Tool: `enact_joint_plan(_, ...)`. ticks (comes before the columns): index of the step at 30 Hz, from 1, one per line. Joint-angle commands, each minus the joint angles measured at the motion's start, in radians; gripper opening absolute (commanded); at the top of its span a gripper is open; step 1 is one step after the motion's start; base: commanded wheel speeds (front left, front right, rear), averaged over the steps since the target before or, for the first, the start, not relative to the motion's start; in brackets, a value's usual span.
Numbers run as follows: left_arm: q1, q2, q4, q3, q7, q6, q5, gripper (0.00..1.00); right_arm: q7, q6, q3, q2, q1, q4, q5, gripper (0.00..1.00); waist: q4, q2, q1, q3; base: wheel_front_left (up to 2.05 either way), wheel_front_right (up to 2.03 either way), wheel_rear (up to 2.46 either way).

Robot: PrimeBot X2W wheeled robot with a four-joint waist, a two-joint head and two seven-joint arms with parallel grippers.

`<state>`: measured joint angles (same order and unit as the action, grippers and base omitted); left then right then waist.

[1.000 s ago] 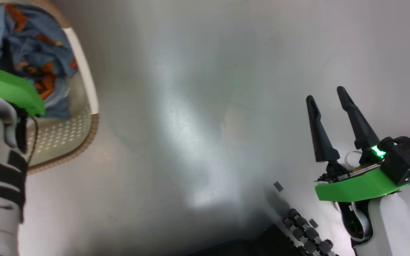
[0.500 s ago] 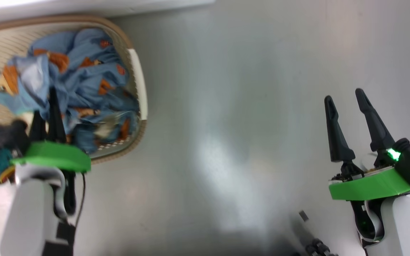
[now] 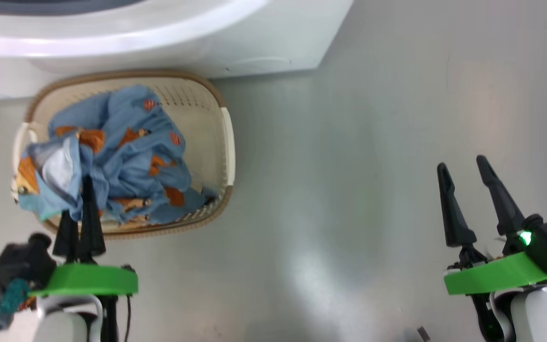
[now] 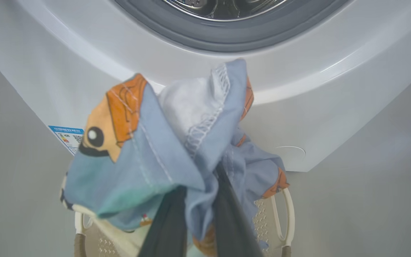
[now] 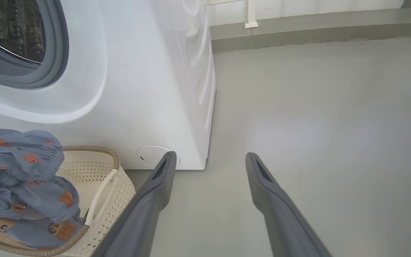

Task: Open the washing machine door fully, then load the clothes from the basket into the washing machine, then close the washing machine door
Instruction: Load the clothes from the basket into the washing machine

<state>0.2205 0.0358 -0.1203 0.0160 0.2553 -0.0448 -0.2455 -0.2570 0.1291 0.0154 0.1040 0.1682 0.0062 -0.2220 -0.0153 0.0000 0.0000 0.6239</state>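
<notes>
Head view: the small cream perforated plastic basket (image 3: 224, 142) with a brown woven-look rim sits just before the big white front-loading washing machine (image 3: 159, 42), holding crumpled blue clothes (image 3: 126, 147) patterned orange and cream. The left gripper (image 3: 85, 183) pinches a fold of them, the fabric hiding its tips in the left wrist view; the right gripper (image 3: 461, 162) stands wide open, empty.

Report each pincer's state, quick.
Left pincer: closed on the clothes.
Right pincer: open, holding nothing.
</notes>
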Motion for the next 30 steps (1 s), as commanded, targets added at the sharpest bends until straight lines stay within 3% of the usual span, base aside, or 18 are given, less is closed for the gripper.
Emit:
enact_joint_plan(1,-0.035,0.015,0.037,0.025,0.006,-0.009,-0.01,0.0,-0.005,0.002,-0.019,0.003,-0.037,-0.017,0.012,1.0,0.032,0.0,0.0,-0.049,0.0,0.0,0.0)
enact_joint_plan(13,-0.181,0.015,0.188,-0.012,0.006,-0.066,-0.049,0.0,-0.005,0.002,-0.019,0.002,-0.095,-0.009,0.017,1.0,0.077,0.0,0.0,-0.165,0.0,0.0,0.0)
enact_joint_plan(30,-0.293,0.015,0.256,-0.036,0.006,-0.089,-0.076,0.0,-0.005,0.002,-0.022,-0.002,-0.171,-0.005,0.029,1.0,0.109,0.0,0.0,-0.316,0.0,0.0,0.0)
